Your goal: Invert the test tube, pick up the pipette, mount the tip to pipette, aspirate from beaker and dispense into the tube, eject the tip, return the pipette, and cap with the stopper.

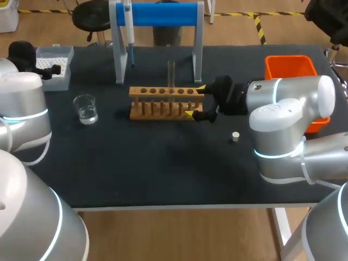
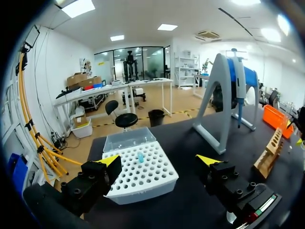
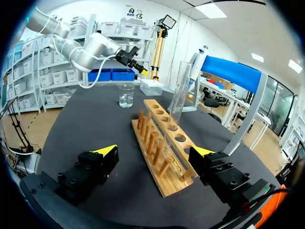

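Right gripper (image 1: 196, 101) spread wide at the end of the wooden rack (image 1: 163, 103), with the test tube (image 1: 171, 76) standing in the rack.

The right gripper's yellow-tipped black fingers stand open on either side of the rack's near end, apart from it in the right wrist view. The rack is pale wood with a strip of round holes along the back and a row of pegs along the front. The clear glass tube is a slim cylinder set upright in one of the middle holes, its long axis vertical. I cannot tell which end is up. The left gripper (image 2: 159, 160) is also spread, over the white perforated tip box (image 2: 143, 176). The pipette (image 1: 129, 32) hangs nose down on the blue-barred stand (image 1: 157, 13). The glass beaker (image 1: 86, 109) holds clear liquid, and a small pale stopper (image 1: 235, 136) lies on the dark mat.
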Robot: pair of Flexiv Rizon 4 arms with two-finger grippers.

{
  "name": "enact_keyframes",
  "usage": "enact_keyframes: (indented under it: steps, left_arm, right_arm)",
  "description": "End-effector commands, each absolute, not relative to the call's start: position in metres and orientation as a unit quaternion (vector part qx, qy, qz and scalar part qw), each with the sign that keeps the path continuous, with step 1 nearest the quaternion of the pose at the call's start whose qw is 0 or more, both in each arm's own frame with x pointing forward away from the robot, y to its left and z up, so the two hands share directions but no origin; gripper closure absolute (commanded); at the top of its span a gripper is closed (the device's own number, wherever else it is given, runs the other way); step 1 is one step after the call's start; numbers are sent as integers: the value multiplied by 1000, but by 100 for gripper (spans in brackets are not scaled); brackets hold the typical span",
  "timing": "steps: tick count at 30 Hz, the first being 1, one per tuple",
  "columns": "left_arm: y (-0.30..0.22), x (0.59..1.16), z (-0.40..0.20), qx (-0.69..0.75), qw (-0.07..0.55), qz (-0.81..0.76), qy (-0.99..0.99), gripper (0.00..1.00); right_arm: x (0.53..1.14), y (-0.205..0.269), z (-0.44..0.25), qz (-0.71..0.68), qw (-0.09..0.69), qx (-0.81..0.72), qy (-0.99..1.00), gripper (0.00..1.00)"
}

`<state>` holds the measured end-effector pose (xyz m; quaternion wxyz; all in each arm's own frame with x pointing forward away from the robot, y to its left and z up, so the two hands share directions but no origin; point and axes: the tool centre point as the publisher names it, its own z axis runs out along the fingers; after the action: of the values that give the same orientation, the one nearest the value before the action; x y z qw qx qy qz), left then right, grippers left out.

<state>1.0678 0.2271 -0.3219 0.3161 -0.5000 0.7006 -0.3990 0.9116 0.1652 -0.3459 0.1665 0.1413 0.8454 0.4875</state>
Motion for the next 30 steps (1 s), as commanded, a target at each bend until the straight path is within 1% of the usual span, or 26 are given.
enact_keyframes:
  steps: [1, 12, 30]
  left_arm:
    - [226, 1073, -328, -502, 321, -395, 699, 0]
    - [229, 1075, -336, -507, 332, -389, 694, 0]
    - [226, 1083, -345, -506, 320, -405, 692, 0]
  right_arm:
    - [912, 165, -345, 487, 165, 141, 846, 0]
    - [912, 165, -345, 487, 165, 141, 846, 0]
    - [912, 165, -345, 487, 165, 141, 846, 0]
